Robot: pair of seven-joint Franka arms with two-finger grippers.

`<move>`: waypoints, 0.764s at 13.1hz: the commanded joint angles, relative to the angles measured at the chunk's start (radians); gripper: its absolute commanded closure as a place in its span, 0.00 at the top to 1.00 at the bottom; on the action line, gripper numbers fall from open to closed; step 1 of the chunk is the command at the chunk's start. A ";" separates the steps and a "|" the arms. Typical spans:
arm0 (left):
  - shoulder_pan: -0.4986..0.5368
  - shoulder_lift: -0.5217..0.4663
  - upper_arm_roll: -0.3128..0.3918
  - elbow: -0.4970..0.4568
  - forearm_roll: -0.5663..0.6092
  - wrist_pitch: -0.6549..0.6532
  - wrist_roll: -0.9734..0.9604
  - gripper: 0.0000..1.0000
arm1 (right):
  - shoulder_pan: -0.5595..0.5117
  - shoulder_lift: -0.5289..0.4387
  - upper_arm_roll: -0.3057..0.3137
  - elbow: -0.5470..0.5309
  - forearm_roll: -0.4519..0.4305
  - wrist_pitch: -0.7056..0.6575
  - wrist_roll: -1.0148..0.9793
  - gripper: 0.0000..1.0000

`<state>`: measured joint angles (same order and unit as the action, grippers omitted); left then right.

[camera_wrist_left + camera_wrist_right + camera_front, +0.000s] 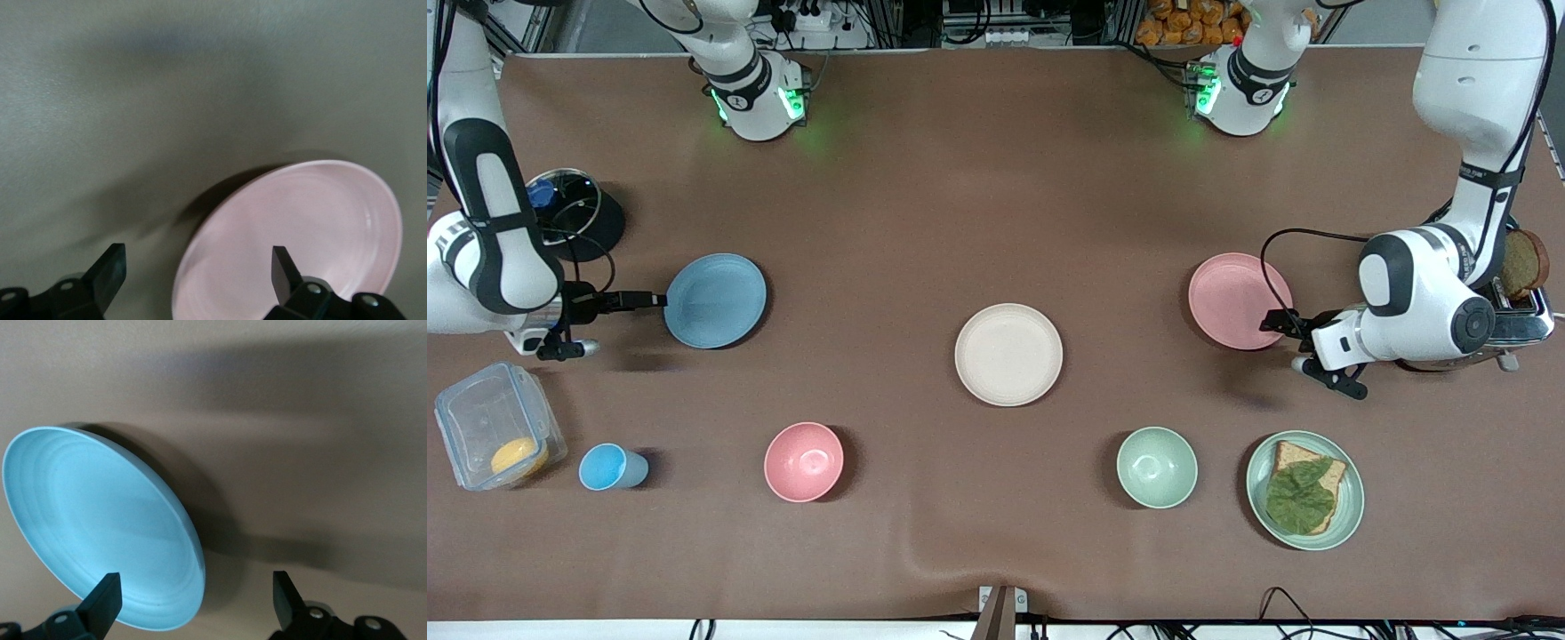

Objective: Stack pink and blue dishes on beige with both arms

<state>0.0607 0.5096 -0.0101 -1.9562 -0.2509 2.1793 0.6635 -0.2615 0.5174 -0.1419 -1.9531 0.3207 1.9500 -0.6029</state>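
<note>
The light blue plate [715, 300] lies toward the right arm's end of the table. My right gripper [645, 300] is open at its outer rim. In the right wrist view the blue plate [93, 520] has its edge between the spread fingers of the right gripper [195, 583]. The pale pink plate [1240, 300] lies toward the left arm's end, with my left gripper [1282, 322] open at its rim. In the left wrist view the pink plate [300, 233] reaches between the fingers of the left gripper [197, 260]. The beige plate [1008, 354] sits bare in the middle.
Nearer the camera stand a blue cup [609, 468], a pink bowl [804, 461], a green bowl [1157, 467] and a green plate [1352, 498] with bread and a leaf. A clear container [496, 436] sits by the right arm, a toaster [1516, 307] by the left.
</note>
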 commanded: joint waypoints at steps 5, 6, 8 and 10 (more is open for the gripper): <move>-0.002 0.007 -0.008 -0.049 -0.027 0.054 0.142 0.00 | 0.012 0.036 0.008 -0.009 0.047 -0.005 -0.021 0.82; -0.004 0.004 -0.008 -0.047 -0.027 0.054 0.166 0.00 | 0.013 0.038 0.008 -0.010 0.047 -0.006 -0.021 0.65; -0.008 -0.003 -0.008 -0.036 -0.025 0.053 0.209 0.00 | 0.013 0.050 0.010 -0.010 0.050 -0.013 -0.035 0.55; -0.010 -0.013 -0.010 -0.009 -0.024 0.037 0.214 0.00 | 0.010 0.052 0.022 -0.009 0.067 -0.040 -0.040 0.34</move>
<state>0.0561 0.5123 -0.0202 -1.9841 -0.2550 2.2204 0.8513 -0.2534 0.5642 -0.1271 -1.9593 0.3488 1.9294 -0.6186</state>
